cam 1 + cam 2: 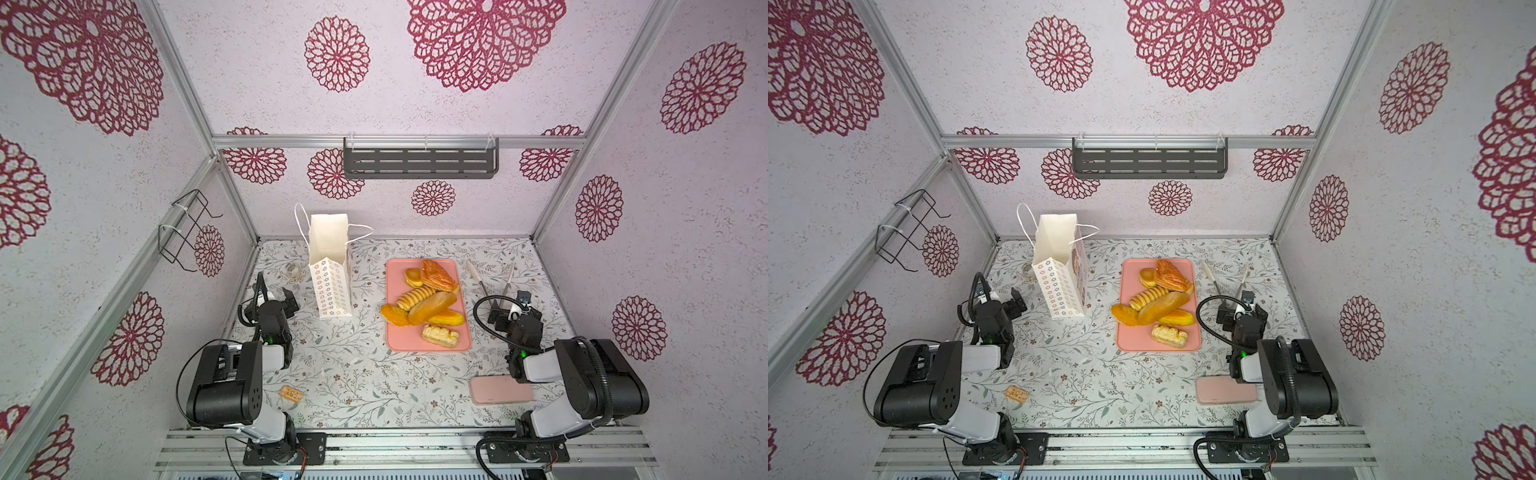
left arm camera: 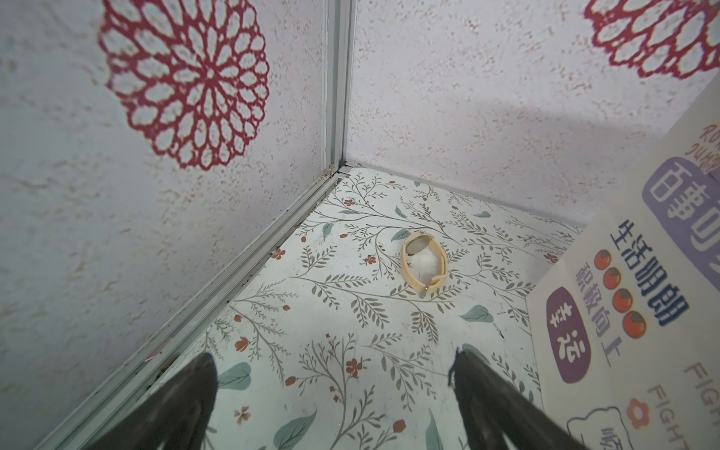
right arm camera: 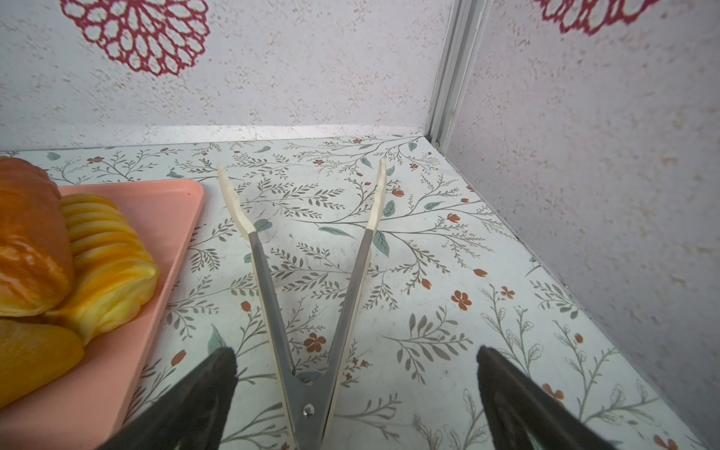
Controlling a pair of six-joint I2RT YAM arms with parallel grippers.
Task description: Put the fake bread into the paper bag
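Observation:
Several pieces of fake bread (image 1: 430, 307) (image 1: 1160, 307) lie piled on a pink tray (image 1: 415, 345) at mid-table in both top views. In the right wrist view a brown loaf (image 3: 35, 241) and a ridged yellow roll (image 3: 105, 265) show. The paper bag (image 1: 330, 286) (image 1: 1059, 291) stands upright, mouth open, left of the tray; its printed side (image 2: 643, 311) fills one edge of the left wrist view. My left gripper (image 1: 287, 299) (image 2: 333, 358) is open and empty beside the bag. Right of the tray, my right gripper (image 1: 513, 306) (image 3: 354, 350) is open, its fingers apart on either side of the tongs' hinge.
Metal tongs (image 1: 494, 282) (image 3: 307, 311) lie spread open between tray and right wall. A beige watch-like band (image 2: 422, 265) lies in the back left corner. A pink case (image 1: 500, 389) and a small tan cracker piece (image 1: 291, 394) lie near the front. Walls enclose three sides.

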